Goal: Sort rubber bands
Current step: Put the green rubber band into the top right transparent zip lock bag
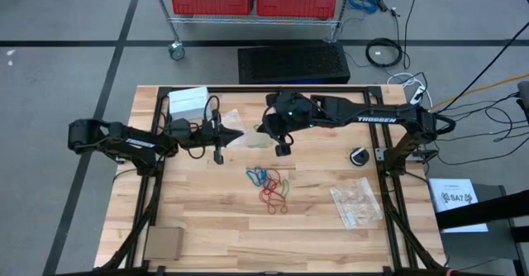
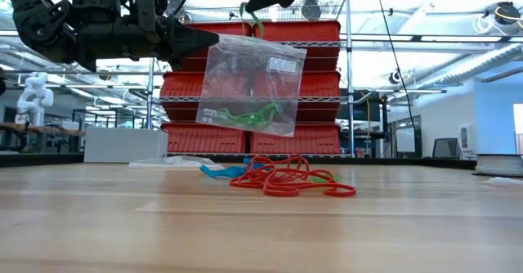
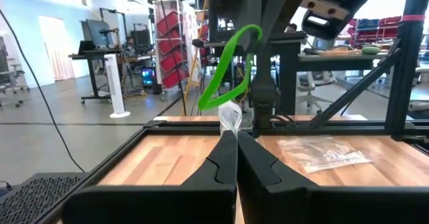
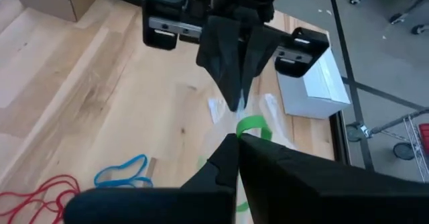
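Note:
My left gripper (image 2: 214, 38) is shut on a clear plastic bag (image 2: 253, 85) that hangs above the table with several green rubber bands (image 2: 245, 114) in its bottom. My right gripper (image 4: 238, 138) is shut on one green rubber band (image 3: 231, 63) just above the bag's top edge. It faces the left gripper (image 4: 234, 96), tip to tip. A pile of red, blue and green rubber bands (image 1: 269, 185) lies on the table's middle, also seen in the low view (image 2: 282, 179). My left gripper pinches the bag's upper corner (image 3: 230, 117) between its two fingers, coming level from the table's left. The bag hangs below the fingers, clear of the table. My right gripper pinches the green band (image 4: 253, 127) at its fingertips, slanting down from the table's right. The band's loop (image 2: 252, 18) hangs at the bag's top edge.
A second clear bag (image 1: 357, 203) lies on the table's right. A white box (image 1: 188, 102) stands at the far left, a cardboard box (image 1: 163, 243) at the near left, and a small black round object (image 1: 359, 156) at the right. A black frame (image 1: 264, 89) edges the table.

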